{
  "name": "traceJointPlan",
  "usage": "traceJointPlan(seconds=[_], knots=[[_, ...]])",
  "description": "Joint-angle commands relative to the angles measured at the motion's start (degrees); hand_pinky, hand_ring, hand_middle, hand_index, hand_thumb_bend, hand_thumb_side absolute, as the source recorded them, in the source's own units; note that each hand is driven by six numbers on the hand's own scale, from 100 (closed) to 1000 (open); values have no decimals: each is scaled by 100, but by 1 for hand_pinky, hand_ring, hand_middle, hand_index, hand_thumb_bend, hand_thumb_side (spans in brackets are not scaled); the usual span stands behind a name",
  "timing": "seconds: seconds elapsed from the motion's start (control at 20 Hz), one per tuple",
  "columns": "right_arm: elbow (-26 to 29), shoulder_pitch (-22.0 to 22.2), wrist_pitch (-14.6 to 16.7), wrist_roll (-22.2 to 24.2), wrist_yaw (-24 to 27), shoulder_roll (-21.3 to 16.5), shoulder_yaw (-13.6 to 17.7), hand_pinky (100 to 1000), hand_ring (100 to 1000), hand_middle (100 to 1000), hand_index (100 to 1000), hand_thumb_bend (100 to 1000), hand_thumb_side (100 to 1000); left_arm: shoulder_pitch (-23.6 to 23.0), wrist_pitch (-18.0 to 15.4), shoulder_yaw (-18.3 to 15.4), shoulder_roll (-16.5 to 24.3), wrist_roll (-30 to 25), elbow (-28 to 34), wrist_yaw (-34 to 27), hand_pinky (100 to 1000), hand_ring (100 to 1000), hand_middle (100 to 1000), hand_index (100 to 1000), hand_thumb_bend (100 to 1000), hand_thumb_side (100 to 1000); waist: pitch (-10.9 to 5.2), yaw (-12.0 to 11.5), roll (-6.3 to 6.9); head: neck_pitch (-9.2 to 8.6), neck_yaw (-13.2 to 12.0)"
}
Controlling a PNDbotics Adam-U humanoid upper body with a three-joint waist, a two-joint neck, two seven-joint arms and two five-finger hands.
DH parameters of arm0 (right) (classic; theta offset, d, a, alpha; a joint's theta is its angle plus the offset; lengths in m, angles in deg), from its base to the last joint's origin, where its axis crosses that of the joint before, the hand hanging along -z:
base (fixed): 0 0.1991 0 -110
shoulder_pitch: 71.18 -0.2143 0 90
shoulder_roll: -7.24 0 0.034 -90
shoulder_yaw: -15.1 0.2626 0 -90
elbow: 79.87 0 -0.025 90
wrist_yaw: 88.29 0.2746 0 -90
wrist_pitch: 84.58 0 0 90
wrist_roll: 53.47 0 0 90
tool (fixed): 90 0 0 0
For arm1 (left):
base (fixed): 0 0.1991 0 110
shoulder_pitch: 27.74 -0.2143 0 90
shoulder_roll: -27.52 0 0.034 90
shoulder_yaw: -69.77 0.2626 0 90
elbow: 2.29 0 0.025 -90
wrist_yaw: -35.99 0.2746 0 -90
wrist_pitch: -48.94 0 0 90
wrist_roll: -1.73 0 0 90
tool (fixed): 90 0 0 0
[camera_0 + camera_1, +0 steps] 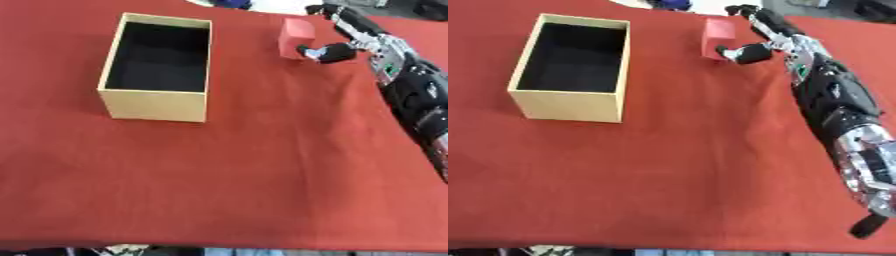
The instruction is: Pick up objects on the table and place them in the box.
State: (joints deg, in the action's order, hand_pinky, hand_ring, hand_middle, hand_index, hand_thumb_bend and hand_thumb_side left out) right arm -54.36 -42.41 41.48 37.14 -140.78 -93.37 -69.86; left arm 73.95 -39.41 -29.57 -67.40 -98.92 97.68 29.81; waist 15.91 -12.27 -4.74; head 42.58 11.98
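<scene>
A small red block [297, 36] stands on the red surface [262, 165] near its far edge, to the right of an open tan box [156, 105] and well apart from it. The box is empty inside as far as the views show, with a dark lining and its long side running away from the robot.

The right hand [770, 31] reaches in from the right side and meets the block. Its thumb [741, 52] is at the middle of the block's near face, while the fingers [750, 12] extend past the block's far right side. The fingers are apart and only partly curled, bracketing the block rather than clamped on it; whether the far fingers actually touch it cannot be told. The left hand shows in neither view.

The block looks like a light, stiff cube, possibly foam or painted wood, with flat faces and squared edges. It should not deform much or break, and it probably weighs little, so lifting it is likely easy. The flat opposite faces are the sensible place to take hold: thumb on the near face, fingers on the far face, around mid-height so it does not pivot. The present thumb position at the middle of the near face lowers the risk of the block twisting or tipping when squeezed. Its smooth sides could slip, and a light block may slide on the cloth if pushed from one side only.
</scene>
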Motion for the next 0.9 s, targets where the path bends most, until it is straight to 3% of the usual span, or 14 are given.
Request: traceJointPlan(seconds=[0.05, 0.45, 0.65, 0.7, 0.9], knots=[[39, -93, -3, -63, -32, -189, 34, 904, 1000, 877, 981, 317, 515, 71, -43, 17, 48, -11, 134, 34, 856, 718, 572, 641, 257, 782, -78, -12, 42, -87, 43], [70, -86, -30, -261, -25, -143, 31, 882, 978, 830, 967, 294, 474, 57, -76, 27, 30, -23, 134, 45, 855, 719, 572, 641, 257, 781, -48, -36, 104, -204, 103], [101, -72, 13, -361, -27, -77, 27, 858, 937, 710, 917, 292, 420, 50, -91, 32, 21, -31, 131, 41, 855, 719, 572, 641, 256, 780, -42, -36, 136, -233, 126], [111, -68, 26, -399, -32, -60, 24, 843, 917, 621, 869, 297, 391, 50, -93, 33, 20, -32, 131, 40, 855, 720, 572, 641, 256, 780, -39, -36, 140, -240, 131], [150, -54, 78, -621, -19, -3, 28, 800, 859, 433, 701, 312, 275, 59, -94, 37, 12, -41, 127, 38, 855, 720, 572, 641, 258, 779, -36, -1, 152, -232, 119]])
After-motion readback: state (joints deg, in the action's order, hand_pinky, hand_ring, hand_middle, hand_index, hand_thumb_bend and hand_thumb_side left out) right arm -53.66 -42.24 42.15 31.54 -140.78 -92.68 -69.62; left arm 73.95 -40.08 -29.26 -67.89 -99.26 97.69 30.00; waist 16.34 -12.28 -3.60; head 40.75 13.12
